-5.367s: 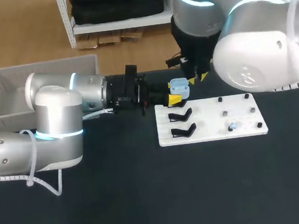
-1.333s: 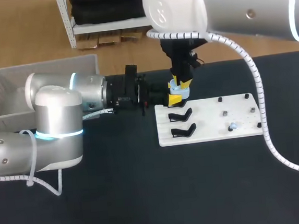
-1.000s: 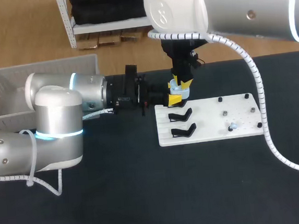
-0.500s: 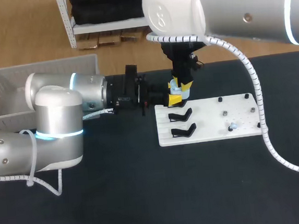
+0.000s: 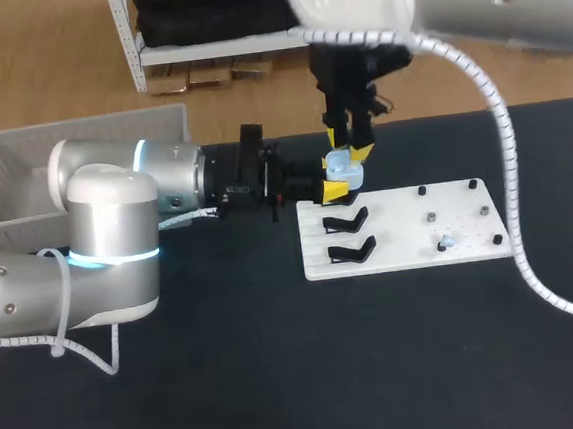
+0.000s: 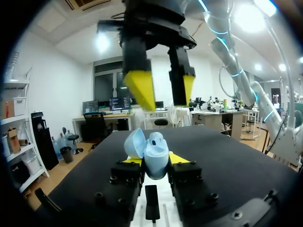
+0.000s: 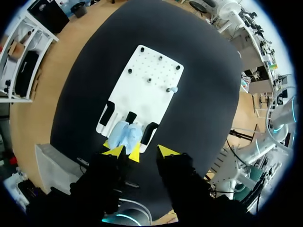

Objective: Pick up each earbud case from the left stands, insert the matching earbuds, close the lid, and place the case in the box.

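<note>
My left tool (image 6: 155,160) is clamped on the light-blue earbud case (image 6: 150,151), one yellow tip on each side. It holds the case upright just above the white board's (image 5: 410,254) left end, with the lid tipped open to one side. Directly above hangs my right tool (image 6: 162,94), tips apart and empty and clear of the case, so a straight descent would meet the open mouth or the lid. Whether a bud already sits inside I cannot tell. At the board's left end are three bare black stands (image 5: 346,219). One earbud (image 5: 446,244) lies among the pegs towards the board's right end, nearer my right arm. The box (image 5: 21,167) sits well apart, beyond my left arm at the counter's left.
</note>
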Action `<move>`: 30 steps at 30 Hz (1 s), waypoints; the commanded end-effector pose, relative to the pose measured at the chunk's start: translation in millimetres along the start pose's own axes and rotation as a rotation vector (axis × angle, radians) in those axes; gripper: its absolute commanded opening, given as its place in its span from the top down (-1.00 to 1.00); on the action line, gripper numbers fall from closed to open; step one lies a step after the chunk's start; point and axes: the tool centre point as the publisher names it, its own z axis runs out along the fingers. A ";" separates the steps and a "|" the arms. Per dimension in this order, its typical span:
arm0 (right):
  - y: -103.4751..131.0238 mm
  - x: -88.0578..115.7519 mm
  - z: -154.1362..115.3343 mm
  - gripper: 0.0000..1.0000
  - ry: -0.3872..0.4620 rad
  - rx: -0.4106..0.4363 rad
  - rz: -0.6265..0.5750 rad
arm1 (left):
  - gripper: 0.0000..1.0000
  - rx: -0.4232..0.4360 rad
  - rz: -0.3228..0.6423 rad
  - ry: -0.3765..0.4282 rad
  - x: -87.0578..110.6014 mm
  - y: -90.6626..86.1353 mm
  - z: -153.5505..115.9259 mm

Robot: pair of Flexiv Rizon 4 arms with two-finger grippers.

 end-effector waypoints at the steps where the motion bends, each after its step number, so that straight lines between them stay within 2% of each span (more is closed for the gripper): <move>1: -45.9 -11.5 -10.5 0.13 0.030 -0.145 -0.067 | 1.00 -0.007 0.003 -0.002 0.6 -1.8 0.1; 3: -54.3 -16.9 -12.5 0.07 0.010 -0.199 -0.134 | 1.00 -0.007 0.003 -0.002 0.6 -1.8 0.1; 7: -70.5 -23.3 -11.4 0.10 -0.026 -0.235 -0.259 | 1.00 -0.007 0.003 -0.002 0.6 -1.8 0.1; 10: -81.1 -25.3 -7.0 0.11 -0.102 -0.245 -0.343 | 1.00 -0.007 0.003 -0.002 0.6 -1.8 0.1; 15: -97.8 -26.6 -1.6 0.58 -0.160 -0.259 -0.462 | 1.00 -0.007 0.003 -0.002 0.6 -1.8 0.1; 18: -106.2 -29.4 2.0 0.55 -0.164 -0.248 -0.510 | 1.00 -0.007 0.003 -0.002 0.6 -1.8 0.1; 20: -111.1 -33.1 4.6 0.11 -0.158 -0.250 -0.529 | 1.00 -0.007 0.003 -0.002 0.6 -1.8 0.1; 21: -113.4 -35.4 6.2 -0.28 -0.152 -0.247 -0.534 | 1.00 -0.007 0.003 -0.002 0.6 -1.8 0.1; 22: -115.4 -38.0 8.1 -0.82 -0.148 -0.241 -0.536 | 1.00 -0.007 0.003 -0.002 0.6 -1.8 0.1; 23: -117.2 -40.0 9.5 -1.00 -0.138 -0.242 -0.543 | 1.00 -0.007 0.003 -0.002 0.6 -1.8 0.1; 30: -129.4 -51.6 12.5 -1.00 -0.109 -0.260 -0.587 | 1.00 -0.007 0.003 -0.002 0.6 -1.8 0.1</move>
